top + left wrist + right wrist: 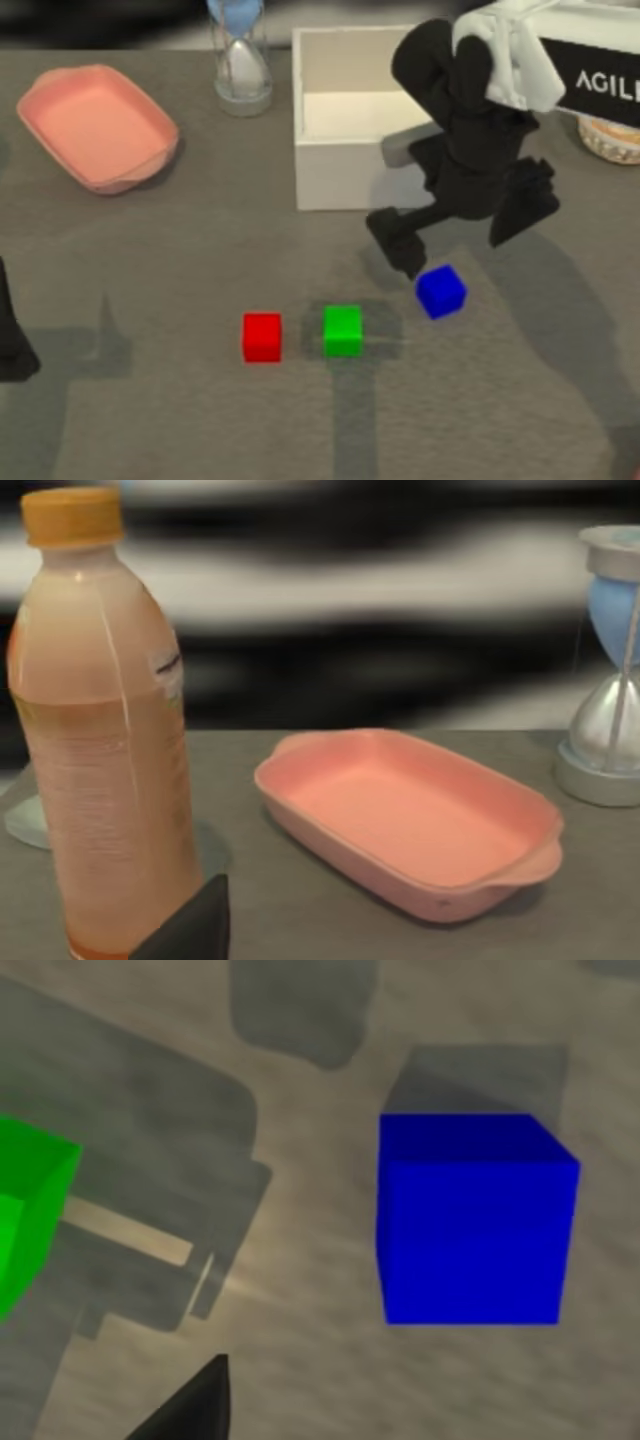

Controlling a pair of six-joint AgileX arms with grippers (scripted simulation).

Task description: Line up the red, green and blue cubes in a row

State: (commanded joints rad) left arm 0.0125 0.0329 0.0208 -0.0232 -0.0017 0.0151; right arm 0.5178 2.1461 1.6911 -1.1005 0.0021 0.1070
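The red cube (262, 336) and the green cube (342, 330) sit side by side at the table's front middle with a small gap between them. To the right of the green cube and a little farther back lies the blue cube (440, 291), turned at an angle. My right gripper (455, 250) hovers open just behind and above it, holding nothing. In the right wrist view the blue cube (475, 1220) rests on the table, the green cube (30, 1210) shows at the edge, and one dark fingertip (195, 1410) is visible. My left gripper (12, 345) is parked at the left edge, open.
A white box (345, 180) stands behind the cubes, under the right arm. A pink dish (100, 125) lies at the back left and an hourglass (240, 60) at the back middle. A woven object (610, 140) sits at the right edge. A capped bottle (100, 730) stands beside my left gripper.
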